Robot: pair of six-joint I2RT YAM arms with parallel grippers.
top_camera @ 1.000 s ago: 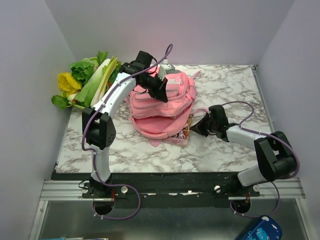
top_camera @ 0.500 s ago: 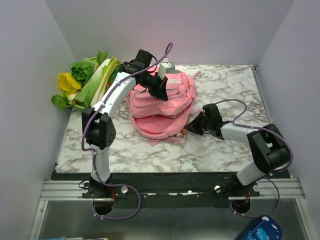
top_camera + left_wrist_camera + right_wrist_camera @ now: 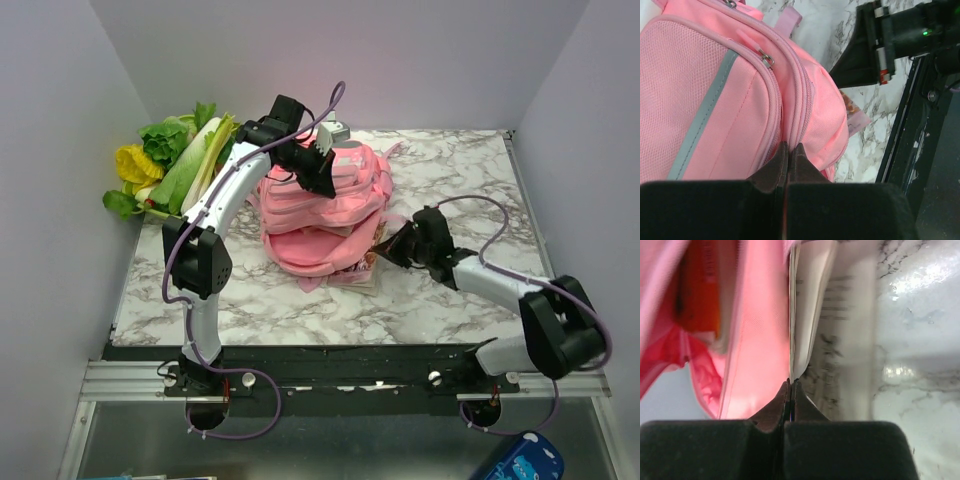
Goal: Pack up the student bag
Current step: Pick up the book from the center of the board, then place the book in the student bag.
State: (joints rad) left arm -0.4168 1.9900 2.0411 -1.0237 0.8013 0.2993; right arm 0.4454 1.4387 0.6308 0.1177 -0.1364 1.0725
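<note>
The pink student bag (image 3: pixel 320 215) lies in the middle of the table, its grey strip and zip pockets showing in the left wrist view (image 3: pixel 715 100). My left gripper (image 3: pixel 322 172) is shut on a fold of the bag's upper fabric (image 3: pixel 790 147) and holds it raised. My right gripper (image 3: pixel 386 248) is shut on the edge of a thin book (image 3: pixel 812 315) with white pages, at the bag's open mouth on its right side. The book's corner sticks out under the bag (image 3: pixel 371 264). The bag's pink lining (image 3: pixel 762 330) and an orange item (image 3: pixel 700 285) inside show left of the book.
A pile of leafy greens and yellow vegetables (image 3: pixel 175 165) lies at the back left against the wall. A small grey and white camera (image 3: pixel 336 131) sits on my left wrist, above the bag. Marble tabletop (image 3: pixel 470 190) lies to the right of the bag.
My right gripper has risen a little at the bag with the book, and the right arm has stretched out lower. The left gripper has stayed on the bag.
</note>
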